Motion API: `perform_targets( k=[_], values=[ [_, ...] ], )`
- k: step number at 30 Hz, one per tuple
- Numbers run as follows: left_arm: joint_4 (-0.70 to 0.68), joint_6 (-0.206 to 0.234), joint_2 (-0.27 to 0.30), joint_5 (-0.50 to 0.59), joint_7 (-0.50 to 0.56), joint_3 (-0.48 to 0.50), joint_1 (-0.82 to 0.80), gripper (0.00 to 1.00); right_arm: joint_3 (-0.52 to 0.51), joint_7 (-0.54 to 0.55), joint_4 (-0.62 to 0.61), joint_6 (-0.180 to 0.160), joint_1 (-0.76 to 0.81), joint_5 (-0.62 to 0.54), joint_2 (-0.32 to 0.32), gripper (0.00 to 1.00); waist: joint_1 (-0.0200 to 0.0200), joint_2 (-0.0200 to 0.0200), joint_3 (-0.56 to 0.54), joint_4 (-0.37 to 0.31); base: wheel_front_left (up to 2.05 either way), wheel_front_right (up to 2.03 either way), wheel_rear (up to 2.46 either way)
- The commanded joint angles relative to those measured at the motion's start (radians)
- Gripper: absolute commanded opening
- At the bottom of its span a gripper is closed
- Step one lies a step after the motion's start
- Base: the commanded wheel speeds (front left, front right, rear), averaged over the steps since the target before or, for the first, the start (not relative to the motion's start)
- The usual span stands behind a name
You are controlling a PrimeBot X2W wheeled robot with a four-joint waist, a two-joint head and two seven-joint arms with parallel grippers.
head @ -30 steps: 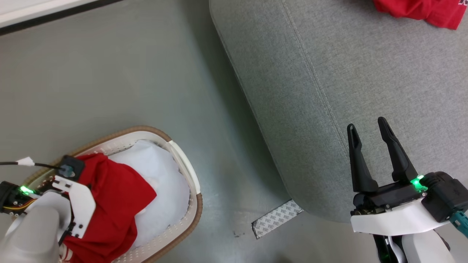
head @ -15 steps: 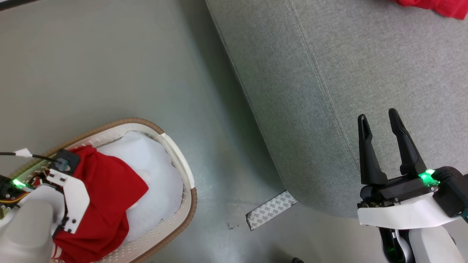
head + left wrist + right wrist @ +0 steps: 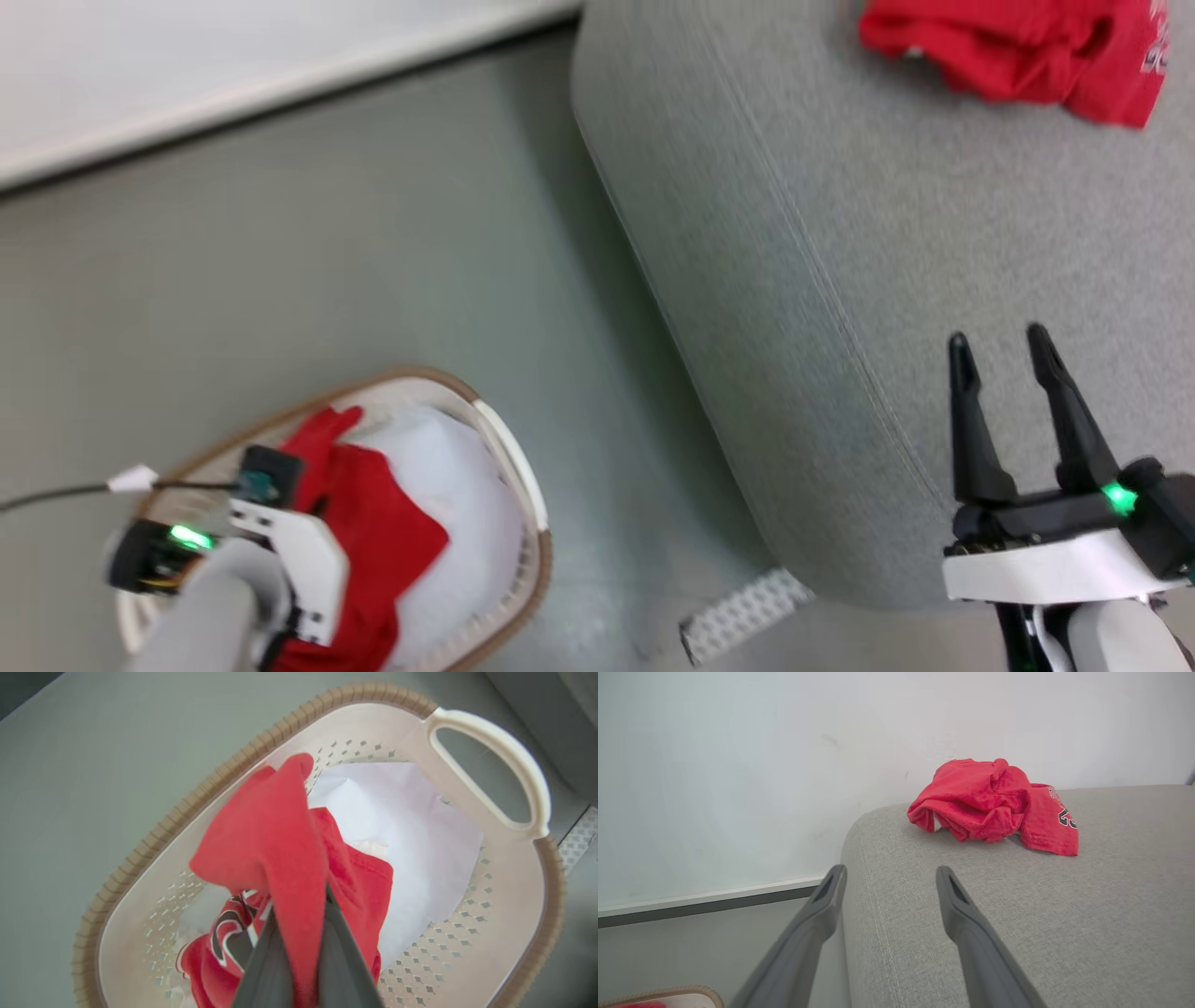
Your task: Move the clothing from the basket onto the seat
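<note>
Left wrist view: left gripper [image 3: 301, 900] clenched on a raised fold of the red thin-fabric garment [image 3: 261, 835].
Garment's place: inside the round white perforated plastic basket [image 3: 504, 896] with a brown rim, lying over a pale white cloth [image 3: 411, 826].
Other arm: right gripper [image 3: 891, 872] spread wide, holding nothing, above the edge of the large grey fabric seat cushion [image 3: 1064, 914].
On the seat: a second crumpled red garment [image 3: 985, 802] with black-and-white lettering, near the far corner.
Basket's place: on the grey-green floor [image 3: 327, 261], beside the seat.

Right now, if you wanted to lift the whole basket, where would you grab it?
Probably the white handle of the basket, pinched from above across its bar. It is an open loop standing clear of the red clothing and white cloth inside; the perforated wall offers less to hold.
</note>
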Motion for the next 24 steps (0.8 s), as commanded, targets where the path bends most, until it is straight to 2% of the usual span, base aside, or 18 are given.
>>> perform_targets(
  k=[1,6,10,17,24],
  values=[
    [-0.018,-0.003,-0.021,-0.020,-0.016,0.001,0.030,0.00,-0.024,-0.003,0.010,-0.002,0.023,-0.018,-0.002,1.00,0.0000,0.0000,-0.114,0.071,0.00,0.00,0.00],
    [-0.091,-0.010,-0.078,-0.084,-0.043,-0.001,0.092,0.00,-0.067,-0.003,0.031,-0.002,0.070,-0.064,-0.002,1.00,0.0000,0.0000,-0.243,0.136,0.00,0.00,0.00],
    [-0.195,-0.010,-0.091,-0.142,-0.027,-0.032,0.153,0.00,-0.094,-0.003,0.042,-0.002,0.111,-0.104,-0.002,1.00,0.0000,0.0000,-0.336,0.183,0.00,0.00,0.00],
    [-0.438,-0.011,-0.060,-0.238,0.008,-0.043,0.252,0.00,-0.114,-0.003,0.054,-0.002,0.172,-0.148,-0.002,1.00,0.0000,0.0000,-0.449,0.244,0.00,0.00,0.00],
    [-0.771,0.050,-0.025,-0.276,0.062,-0.009,0.368,0.00,-0.097,-0.003,0.065,-0.002,0.216,-0.180,-0.002,1.00,0.0000,0.0000,-0.533,0.294,0.00,0.00,0.00]
  ],
)
